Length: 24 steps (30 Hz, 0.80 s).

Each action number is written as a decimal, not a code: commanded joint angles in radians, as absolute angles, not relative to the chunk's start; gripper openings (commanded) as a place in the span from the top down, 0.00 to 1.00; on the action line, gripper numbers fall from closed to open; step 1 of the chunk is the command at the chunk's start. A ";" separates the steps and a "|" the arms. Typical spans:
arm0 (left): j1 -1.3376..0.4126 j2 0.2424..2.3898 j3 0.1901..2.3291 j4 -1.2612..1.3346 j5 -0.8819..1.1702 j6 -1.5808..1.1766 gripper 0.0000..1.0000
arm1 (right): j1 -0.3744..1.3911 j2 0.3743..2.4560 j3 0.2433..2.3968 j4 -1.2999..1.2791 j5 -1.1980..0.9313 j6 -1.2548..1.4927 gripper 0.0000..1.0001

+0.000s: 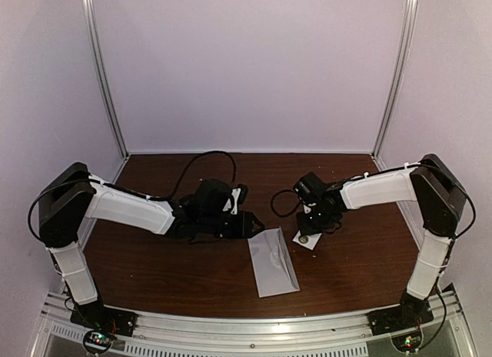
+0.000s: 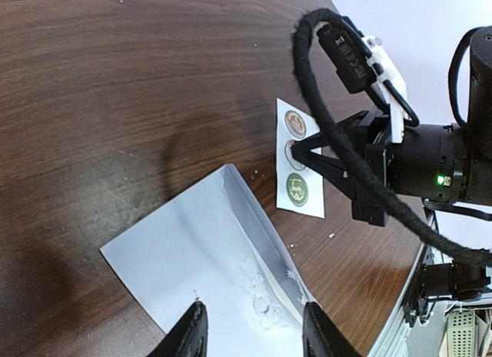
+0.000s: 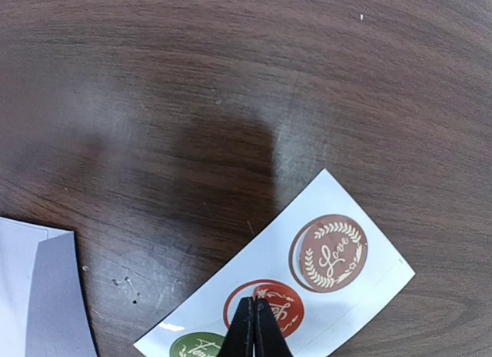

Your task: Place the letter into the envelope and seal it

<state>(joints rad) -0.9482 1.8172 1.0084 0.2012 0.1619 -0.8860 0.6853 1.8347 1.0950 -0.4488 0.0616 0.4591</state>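
text: "love" | on: brown round sticker [image 3: 330, 253] | sticker on: white card [image 3: 380, 276] | other scripts: illegible

The top camera sits high above and behind me, looking down and forward over the whole table [image 1: 361, 272] to the back wall [image 1: 246, 65], from far off. My left wrist camera looks past my left tool [image 2: 254, 330], close over the envelope [image 2: 196, 253], and on toward my right tool [image 2: 295, 152]. My right wrist camera faces almost straight down, very near the sticker card [image 3: 269, 274]. All three views share that card and part of the envelope.
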 commanded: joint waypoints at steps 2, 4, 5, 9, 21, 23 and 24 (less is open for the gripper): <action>-0.942 1.789 1.002 0.251 0.174 -0.893 0.57 | 0.692 1.784 1.123 -0.486 0.099 0.486 1.00; -0.942 1.788 1.002 0.252 0.176 -0.893 0.57 | 0.692 1.763 1.123 -0.496 0.102 0.492 1.00; -0.942 1.787 1.002 0.252 0.177 -0.891 0.57 | 0.692 1.751 1.123 -0.500 0.102 0.496 1.00; -0.942 1.776 1.000 0.249 0.178 -0.887 0.57 | 0.690 1.685 1.119 -0.519 0.101 0.509 1.00; -0.971 1.746 1.045 0.274 0.215 -0.859 0.56 | 0.665 1.563 1.045 -0.463 0.007 0.512 1.00; -0.985 1.755 1.063 0.319 0.263 -0.862 0.52 | 0.665 1.553 1.019 -0.433 -0.039 0.516 1.00; -0.992 1.761 1.066 0.354 0.288 -0.870 0.50 | 0.666 1.548 1.008 -0.417 -0.059 0.521 1.00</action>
